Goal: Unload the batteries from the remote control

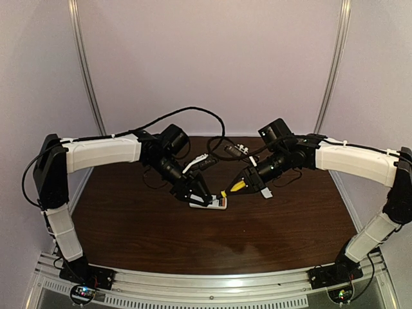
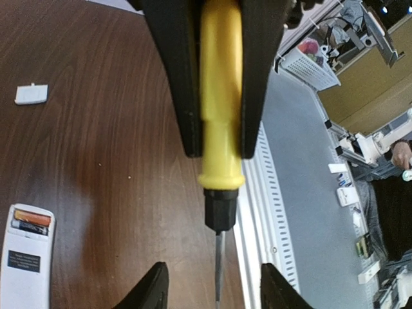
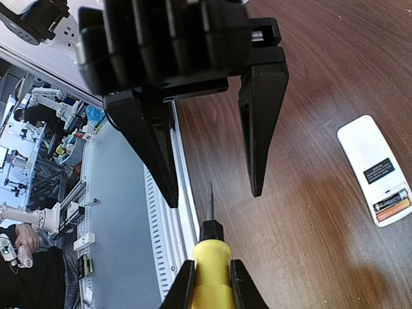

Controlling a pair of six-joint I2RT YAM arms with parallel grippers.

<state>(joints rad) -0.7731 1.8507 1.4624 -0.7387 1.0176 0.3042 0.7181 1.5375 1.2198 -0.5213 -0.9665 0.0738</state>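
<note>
Brown wood tabletop [image 1: 129, 225] carries the scene. Left arm [image 1: 103, 153]: jaws apart, straddling the blade without touching it. Right arm [image 1: 357, 161]: jaws clamped on the yellow handle of the screwdriver [image 2: 221, 116]. Remote control [image 2: 26, 257] lies flat near both arms, its bay uncovered and the white cover [image 2: 31, 94] well apart. Batteries [image 2: 31, 222], one orange and one dark, sit in the bay. Hazard: with nothing pinning the remote, a levering blade may skid it or flick a cell off the tabletop.

You see a yellow-handled screwdriver [image 2: 221, 116] up above the dark wooden table [image 2: 96, 167]; a small white cover piece [image 2: 31, 94] lies flat on it.
</note>
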